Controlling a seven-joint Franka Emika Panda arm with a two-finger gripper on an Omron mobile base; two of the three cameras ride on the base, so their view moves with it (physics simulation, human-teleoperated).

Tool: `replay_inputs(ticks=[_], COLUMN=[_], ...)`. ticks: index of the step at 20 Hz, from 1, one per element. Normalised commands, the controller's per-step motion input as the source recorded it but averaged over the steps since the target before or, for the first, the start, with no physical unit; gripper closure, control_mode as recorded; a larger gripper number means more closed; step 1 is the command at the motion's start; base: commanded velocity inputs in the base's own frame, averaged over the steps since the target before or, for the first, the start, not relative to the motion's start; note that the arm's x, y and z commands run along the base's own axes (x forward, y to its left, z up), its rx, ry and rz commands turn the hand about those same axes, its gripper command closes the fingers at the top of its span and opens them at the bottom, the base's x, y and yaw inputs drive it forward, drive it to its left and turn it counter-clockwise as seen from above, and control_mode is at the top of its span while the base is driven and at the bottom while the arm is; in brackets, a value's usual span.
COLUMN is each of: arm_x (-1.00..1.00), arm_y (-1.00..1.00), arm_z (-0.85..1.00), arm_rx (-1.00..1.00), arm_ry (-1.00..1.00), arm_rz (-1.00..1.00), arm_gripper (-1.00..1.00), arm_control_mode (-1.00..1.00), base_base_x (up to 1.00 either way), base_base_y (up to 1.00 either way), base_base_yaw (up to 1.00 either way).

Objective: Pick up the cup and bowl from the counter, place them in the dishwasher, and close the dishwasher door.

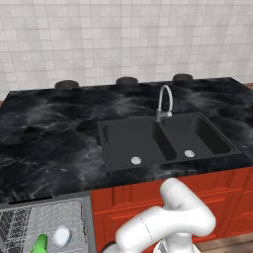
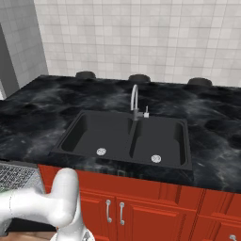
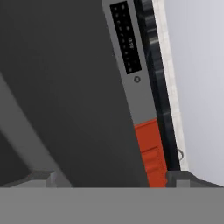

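Counter: we see the black marble-look counter [image 1: 44,138] spanning the middle of the left base view, around a matte black double sink [image 1: 165,141] with a curved silver faucet [image 1: 165,101].
Dishwasher: its grey wire rack [image 1: 47,225] shows at the lower left of the left base view, under the counter edge, beside the red cabinet [image 1: 148,202].
Cup: the green cup [image 1: 39,244] lies in the rack at the bottom left of that frame.
Bowl: the pale bowl [image 1: 61,236] sits in the rack just right of the cup.
Dishwasher door: in the hand view its dark panel [image 3: 65,87] takes the left and centre, seen close, with a grey control strip [image 3: 133,74] along its right edge.
Gripper: the gripper [image 3: 109,179] shows two grey tips at the bottom corners of the hand view, set wide apart and holding nothing.
Arm: the white arm [image 1: 168,222] bends towards the lower left of the left base view.
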Motion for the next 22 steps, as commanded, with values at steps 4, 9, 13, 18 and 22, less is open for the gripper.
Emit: replay_inputs(ticks=[4, 9, 13, 18, 22], arm_x=[0.67, 0.62, 0.61, 0.87, 0.91], arm_y=[0.00, 0.03, 0.03, -0.14, -0.25], arm_z=[-0.12, -0.17, -0.18, -0.01, 0.00], arm_rx=[0.00, 0.00, -0.04, -0.08, -0.07], arm_ry=[-0.07, -0.06, -0.07, -0.08, -0.07], arm_rz=[0.01, 0.02, 0.06, 0.08, 0.06], arm_gripper=[-1.00, -1.00, -1.00, -1.00, -1.00], arm_control_mode=[-1.00, -1.00, -1.00, -1.00, -1.00], base_base_x=[0.00, 0.00, 0.00, 0.00, 0.00], base_base_y=[0.00, 0.00, 0.00, 0.00, 0.00], base_base_yaw=[0.00, 0.00, 0.00, 0.00, 0.00])
